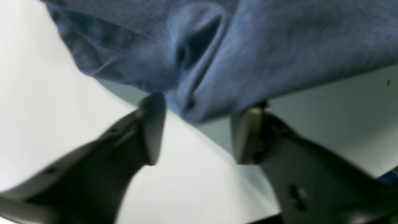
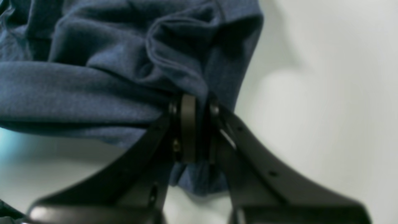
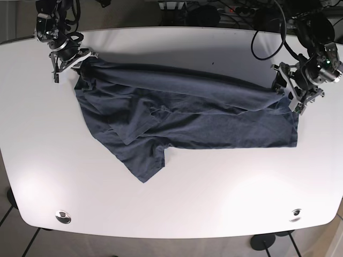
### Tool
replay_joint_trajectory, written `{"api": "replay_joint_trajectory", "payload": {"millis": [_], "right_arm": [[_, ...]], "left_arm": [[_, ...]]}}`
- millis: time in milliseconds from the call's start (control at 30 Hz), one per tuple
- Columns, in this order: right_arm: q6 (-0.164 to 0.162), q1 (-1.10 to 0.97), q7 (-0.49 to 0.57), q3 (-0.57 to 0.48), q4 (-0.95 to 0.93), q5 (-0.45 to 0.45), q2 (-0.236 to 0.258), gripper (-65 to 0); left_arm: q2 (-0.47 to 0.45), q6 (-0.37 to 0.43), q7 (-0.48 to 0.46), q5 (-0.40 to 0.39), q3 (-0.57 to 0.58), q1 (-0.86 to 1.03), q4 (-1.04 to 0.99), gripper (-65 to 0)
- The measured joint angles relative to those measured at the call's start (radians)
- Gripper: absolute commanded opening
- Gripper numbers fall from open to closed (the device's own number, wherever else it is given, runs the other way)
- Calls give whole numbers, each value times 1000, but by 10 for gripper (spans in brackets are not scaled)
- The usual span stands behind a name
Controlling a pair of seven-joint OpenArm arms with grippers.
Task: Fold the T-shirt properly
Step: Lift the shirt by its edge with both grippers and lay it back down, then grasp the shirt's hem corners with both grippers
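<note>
White table (image 3: 214,203) — black cables (image 3: 265,37) behind

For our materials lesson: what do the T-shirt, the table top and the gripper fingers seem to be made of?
T-shirt: soft knit fabric, probably cotton jersey; matte heathered blue, creasing and draping.
Table: smooth, hard white surface, perhaps laminate; slight sheen.
Left gripper fingers: dark, rigid, likely moulded plastic, matte.
</note>
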Motion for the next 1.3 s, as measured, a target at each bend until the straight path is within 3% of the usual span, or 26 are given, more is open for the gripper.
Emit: {"api": "replay_joint_trajectory", "payload": {"millis": [133, 167, 300, 367, 467, 567, 633, 700, 833, 1033, 1133, 1200, 1300], "right_arm": [[2, -31, 16, 2, 4, 11, 1, -631], [2, -37, 17, 2, 5, 11, 2, -629], [6, -64, 6, 1, 37, 0, 6, -610], [-6, -85, -30, -1, 100, -5, 3, -444], [-9, -91, -32, 1, 153, -7, 1, -225], [-9, -29, -36, 1, 159, -8, 2, -87], [-10, 66, -34, 1, 92, -10, 6, -100], [-10, 143, -36, 1, 14, -8, 7, -116], [-12, 319, -36, -5, -192, -16, 56, -117], [-2, 472, 2, -137, -371, -8, 101, -117], [-2, 478, 21, -172, -371, -4, 86, -122], [-3, 495, 19, -173, -378, -5, 64, -171], [5, 532, 20, -179, -427, 3, 53, -333]], "left_arm": [[0, 0, 30, -69, -103, 109, 16, -246], [-5, 4, 23, -123, -130, 140, 16, -246], [-10, 4, 19, -196, -160, 178, 17, -246], [-11, 4, 18, -230, -160, 172, 17, -251], [-5, 4, 30, -218, -158, 122, 17, -251], [-6, 6, -2, -166, -126, -23, 17, -253], [-3, 6, 25, -2, -35, -118, 12, -253], [11, 6, 13, 82, 15, -180, 10, -253], [80, 6, 18, 254, 22, -253, 10, -253], [97, 6, 17, 282, 20, -269, 10, -253], [96, 6, -67, 282, 19, -270, -26, -253], [97, 6, -93, 282, 19, -269, -55, -253], [94, 6, -102, 286, 19, -288, -86, -253]]}}
